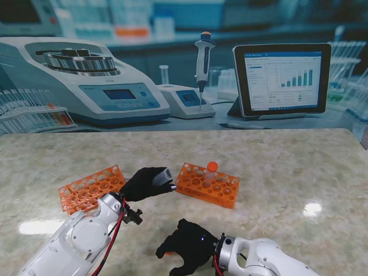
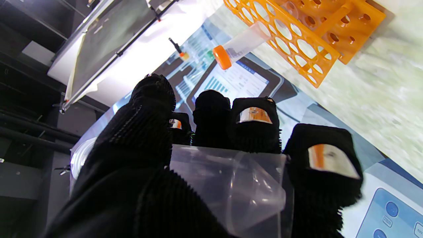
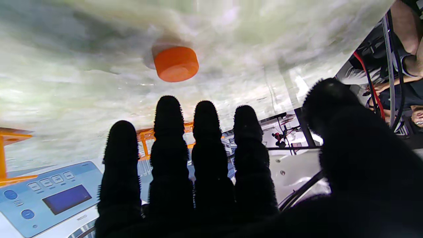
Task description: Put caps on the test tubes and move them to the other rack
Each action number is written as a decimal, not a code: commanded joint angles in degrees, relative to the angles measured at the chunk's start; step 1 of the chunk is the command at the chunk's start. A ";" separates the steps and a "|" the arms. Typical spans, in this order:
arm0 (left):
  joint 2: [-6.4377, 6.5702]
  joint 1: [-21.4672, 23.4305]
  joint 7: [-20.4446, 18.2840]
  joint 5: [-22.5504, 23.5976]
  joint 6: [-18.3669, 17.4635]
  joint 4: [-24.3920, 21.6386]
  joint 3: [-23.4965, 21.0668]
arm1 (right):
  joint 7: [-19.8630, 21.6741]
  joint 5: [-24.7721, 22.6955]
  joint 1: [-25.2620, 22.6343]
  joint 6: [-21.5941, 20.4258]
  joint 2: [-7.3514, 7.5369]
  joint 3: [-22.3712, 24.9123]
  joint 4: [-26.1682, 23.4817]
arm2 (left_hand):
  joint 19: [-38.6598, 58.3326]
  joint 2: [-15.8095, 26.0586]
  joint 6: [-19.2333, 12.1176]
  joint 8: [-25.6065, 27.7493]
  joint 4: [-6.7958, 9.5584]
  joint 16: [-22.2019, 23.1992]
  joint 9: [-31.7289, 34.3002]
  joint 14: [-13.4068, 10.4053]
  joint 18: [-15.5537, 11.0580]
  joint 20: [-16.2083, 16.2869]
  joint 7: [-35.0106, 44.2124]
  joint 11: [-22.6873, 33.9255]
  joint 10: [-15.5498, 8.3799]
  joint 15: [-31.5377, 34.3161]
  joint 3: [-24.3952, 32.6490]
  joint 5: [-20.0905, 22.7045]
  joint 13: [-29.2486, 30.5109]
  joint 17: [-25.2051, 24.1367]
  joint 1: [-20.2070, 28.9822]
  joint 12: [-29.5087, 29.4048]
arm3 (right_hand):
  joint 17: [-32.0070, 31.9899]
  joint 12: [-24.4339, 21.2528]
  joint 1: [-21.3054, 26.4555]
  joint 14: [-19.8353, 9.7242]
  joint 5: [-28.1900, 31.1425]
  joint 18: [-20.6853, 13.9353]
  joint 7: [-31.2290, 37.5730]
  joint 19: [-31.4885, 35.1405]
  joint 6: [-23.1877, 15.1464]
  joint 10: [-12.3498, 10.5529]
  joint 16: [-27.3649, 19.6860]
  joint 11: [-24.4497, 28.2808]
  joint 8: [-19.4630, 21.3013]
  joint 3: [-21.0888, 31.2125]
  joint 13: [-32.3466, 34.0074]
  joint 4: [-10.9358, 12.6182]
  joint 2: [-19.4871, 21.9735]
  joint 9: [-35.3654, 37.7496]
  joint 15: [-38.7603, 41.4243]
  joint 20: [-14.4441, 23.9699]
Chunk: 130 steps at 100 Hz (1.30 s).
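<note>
While the right hand point(image 1: 187, 247) hovers nearest me with 5 fingers point(image 3: 168, 132) spread over a loose orange cap point(image 3: 176, 63) on the table point(image 1: 287, 172), holding nothing, the left hand point(image 1: 146, 183) wraps its fingers around an uncapped clear tube point(image 2: 231, 185); beyond, 1 capped tube point(image 1: 211, 170) stands in the right rack point(image 1: 208, 185); the left rack point(image 1: 91, 187) lies beside the left arm.
</note>
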 commanded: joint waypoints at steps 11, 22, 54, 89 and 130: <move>0.24 0.30 -0.33 0.64 -0.05 -0.62 -0.29 | -0.75 -1.56 1.75 0.80 0.01 -2.61 1.73 | 9.73 1.39 -3.04 3.26 -0.47 -0.20 0.41 -1.97 -4.75 -1.81 5.58 0.80 -2.51 2.01 0.38 1.50 1.69 3.18 0.15 0.91 | -0.64 1.06 0.62 -1.42 0.46 -1.05 -0.34 1.64 0.09 0.69 1.49 0.29 0.73 1.57 0.40 -0.50 -2.92 -2.26 3.37 2.00; 0.26 0.14 -0.41 0.71 -0.07 -0.50 -0.24 | -1.70 -2.58 3.29 1.24 0.10 -4.53 2.59 | 9.56 1.49 -3.04 3.31 -0.45 -0.20 0.31 -1.84 -4.42 -2.07 5.57 0.79 -2.53 2.07 0.24 1.51 1.63 3.17 0.18 0.93 | -0.58 1.29 0.73 -1.49 0.62 -1.27 -0.29 1.84 -0.11 0.49 2.03 0.38 0.76 1.76 0.18 -0.53 -2.97 -2.45 3.74 2.35; 0.36 0.64 -0.43 1.14 -0.37 -0.65 -1.25 | -3.02 -3.78 7.31 1.89 0.19 -9.04 4.07 | 9.48 1.69 -3.07 3.40 -0.40 -0.27 0.07 -1.79 -4.01 -2.56 5.50 0.81 -2.56 2.04 -0.10 1.41 1.43 3.15 0.34 0.98 | -0.73 1.54 1.59 -1.79 0.75 -1.78 -0.09 2.25 -0.96 -0.32 3.24 0.27 0.82 2.23 -0.84 -0.50 -2.61 -2.73 4.41 3.12; 0.30 0.92 0.04 1.56 -0.61 -0.53 -2.06 | -2.82 -3.81 11.06 2.92 0.19 -12.20 6.23 | 9.44 1.89 -3.13 3.53 -0.33 -0.37 -0.08 -1.74 -3.86 -2.91 5.44 0.88 -2.70 2.03 -0.45 1.22 1.12 3.11 0.51 1.01 | -0.74 1.49 3.38 -2.18 1.24 -2.05 0.37 2.52 -1.97 -1.06 4.27 0.05 0.81 2.55 -1.25 -0.44 -2.04 -2.52 5.14 3.69; 0.30 0.66 -0.02 1.58 -0.38 -0.42 -1.80 | -4.05 -3.82 13.88 4.40 0.07 -14.69 9.44 | 9.19 2.02 -3.22 3.65 -0.26 -0.55 -0.21 -1.71 -3.48 -3.43 5.38 0.87 -2.74 2.08 -0.80 1.16 1.04 3.08 0.64 0.99 | 0.29 2.17 5.35 -2.97 2.79 -2.67 1.66 4.26 -2.78 -1.11 6.04 1.03 1.10 3.96 -0.01 -0.45 -3.27 -1.13 7.29 4.97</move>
